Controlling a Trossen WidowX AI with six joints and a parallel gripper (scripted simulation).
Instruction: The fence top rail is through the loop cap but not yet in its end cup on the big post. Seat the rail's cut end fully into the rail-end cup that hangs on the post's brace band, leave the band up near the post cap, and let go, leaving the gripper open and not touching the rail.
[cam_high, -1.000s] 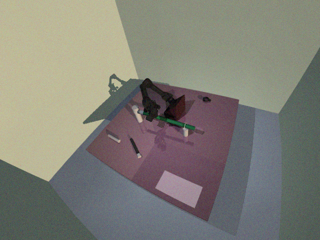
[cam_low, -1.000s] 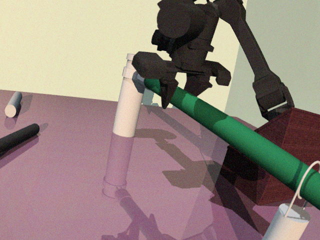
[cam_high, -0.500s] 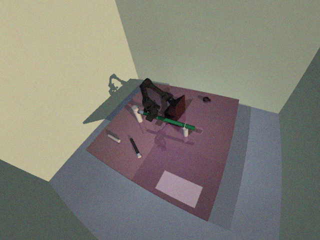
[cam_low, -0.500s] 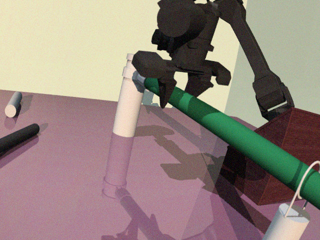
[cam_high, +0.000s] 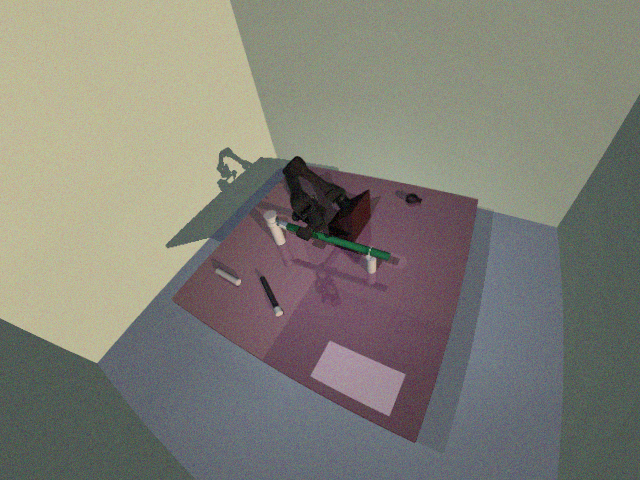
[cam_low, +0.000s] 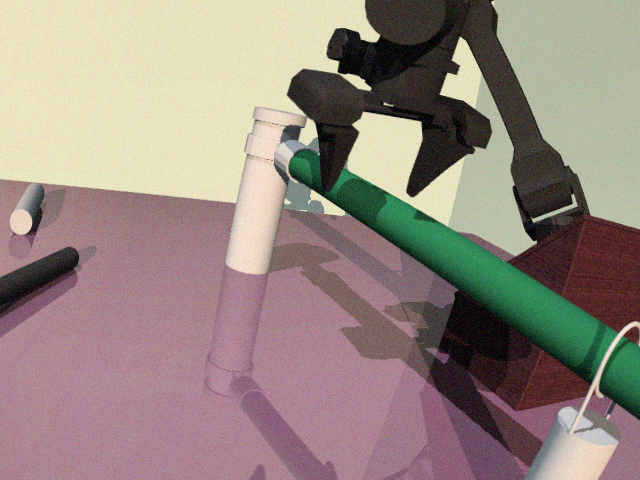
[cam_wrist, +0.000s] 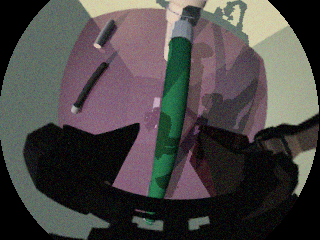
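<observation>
The green rail (cam_high: 343, 242) (cam_low: 465, 263) (cam_wrist: 175, 95) passes through the wire loop of the loop cap (cam_low: 574, 419) on the short post. Its far end is inside the pale rail-end cup (cam_high: 281, 224) (cam_low: 283, 156) (cam_wrist: 182, 30); the depth inside is hidden. The cup hangs on the brace band (cam_low: 257, 145), just below the post cap (cam_low: 276, 116) of the white big post (cam_high: 278, 233) (cam_low: 255, 217). My gripper (cam_high: 311, 238) (cam_low: 369, 192) (cam_wrist: 171, 131) is open. Its fingertips stand apart on either side of the rail, with gaps showing in the wrist view.
A dark red wooden block (cam_high: 359, 214) (cam_low: 578, 310) stands behind the rail. A black rod (cam_high: 269, 293) (cam_low: 36, 276) (cam_wrist: 91, 86) and a white rod (cam_high: 227, 276) (cam_low: 28, 209) (cam_wrist: 105, 34) lie to the left of the big post. A pale sheet (cam_high: 359, 377) and a small dark ring (cam_high: 413, 198) lie farther off.
</observation>
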